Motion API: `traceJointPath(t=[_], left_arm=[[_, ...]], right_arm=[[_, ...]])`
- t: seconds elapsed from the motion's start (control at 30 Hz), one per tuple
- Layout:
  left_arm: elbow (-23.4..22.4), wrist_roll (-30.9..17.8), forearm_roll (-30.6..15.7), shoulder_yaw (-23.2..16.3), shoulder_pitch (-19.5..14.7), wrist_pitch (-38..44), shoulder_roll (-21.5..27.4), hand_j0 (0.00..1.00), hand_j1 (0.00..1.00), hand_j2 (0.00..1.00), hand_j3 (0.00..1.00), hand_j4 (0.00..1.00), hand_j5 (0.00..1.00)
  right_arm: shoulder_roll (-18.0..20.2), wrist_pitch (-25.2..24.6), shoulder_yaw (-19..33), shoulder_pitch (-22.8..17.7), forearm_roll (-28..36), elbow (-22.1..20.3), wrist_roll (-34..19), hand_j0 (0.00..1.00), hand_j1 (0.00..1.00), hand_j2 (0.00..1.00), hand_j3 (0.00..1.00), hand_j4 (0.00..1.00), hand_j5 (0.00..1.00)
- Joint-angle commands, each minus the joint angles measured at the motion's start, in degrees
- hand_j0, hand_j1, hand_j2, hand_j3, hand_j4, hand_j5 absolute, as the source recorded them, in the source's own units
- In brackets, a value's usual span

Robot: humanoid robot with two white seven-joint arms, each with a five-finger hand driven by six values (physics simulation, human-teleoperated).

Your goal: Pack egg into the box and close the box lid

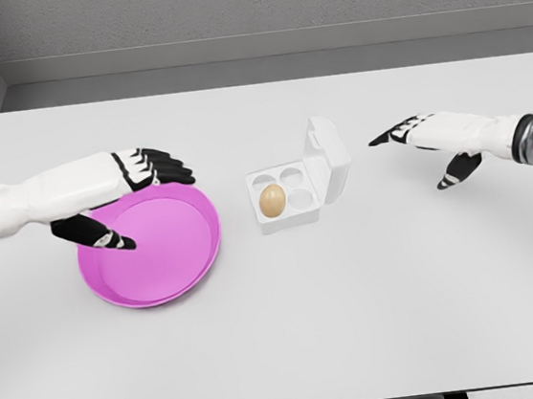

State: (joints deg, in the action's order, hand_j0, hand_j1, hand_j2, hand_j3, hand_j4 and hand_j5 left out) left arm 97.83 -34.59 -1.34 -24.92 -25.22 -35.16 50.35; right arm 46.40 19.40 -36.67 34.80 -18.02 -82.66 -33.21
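Table [377, 322]: white, spans the whole view, grey wall behind.

Bowl [163, 264]: pink, shallow, left of centre on the table, nothing visible inside.

Left hand [131, 191]: arm enters from the left edge, hand held above the bowl's far rim. Fingers extended and slightly apart, thumb pointing down over the bowl; holds nothing.

Right hand [433, 142]: arm enters from the right edge, hand hovers to the right of the box and apart from it. Fingers stretched toward the box, thumb dropped below the palm; holds nothing.

Box [290, 197]: white, four round pockets, centre of table, just right of the bowl. Lid [329, 159] stands open, tilted up on the right side.

Egg [272, 200]: brown, sits in the box's front-left pocket. Other three pockets unfilled.
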Motion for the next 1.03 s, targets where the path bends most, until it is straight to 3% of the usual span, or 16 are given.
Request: traceJointPath(t=[0.0,0.37,0.63,0.77,0.93,1.0], left_arm=[[-0.2,0.0,-0.4,0.0,-0.1,0.2,0.4,1.0,1.0,1.0,1.0,1.0,1.0],[-0.9,0.0,-0.1,0.0,-0.2,0.2,0.3,1.0,1.0,1.0,1.0,1.0,1.0],[-1.8,0.0,-0.1,0.0,-0.4,0.2,0.3,1.0,1.0,1.0,1.0,1.0,1.0],[-1.9,0.0,0.0,-0.1,-0.4,0.2,0.3,1.0,1.0,1.0,1.0,1.0,1.0],[-3.6,0.0,0.1,-0.1,-0.5,0.2,0.2,1.0,1.0,1.0,1.0,1.0,1.0],[-3.6,0.0,0.1,-0.1,-0.5,0.2,0.1,1.0,1.0,1.0,1.0,1.0,1.0]], right_arm=[[-0.3,-0.1,-1.2,0.0,0.2,-1.9,-0.1,1.0,1.0,1.0,1.0,1.0,1.0],[-0.6,0.0,-2.6,1.1,0.3,-5.5,-0.3,1.0,1.0,1.0,1.0,1.0,1.0],[-0.7,-0.1,-3.2,1.4,0.4,-10.5,-0.4,1.0,1.0,1.0,1.0,1.0,1.0],[-3.4,-0.1,-7.7,3.0,0.4,-10.8,-0.4,1.0,1.0,1.0,1.0,1.0,1.0],[-2.7,-0.2,-6.9,5.3,0.4,-10.4,-0.4,1.0,1.0,1.0,1.0,1.0,1.0],[-0.8,-0.2,-2.9,4.8,0.4,-10.1,-0.4,1.0,1.0,1.0,1.0,1.0,1.0]])
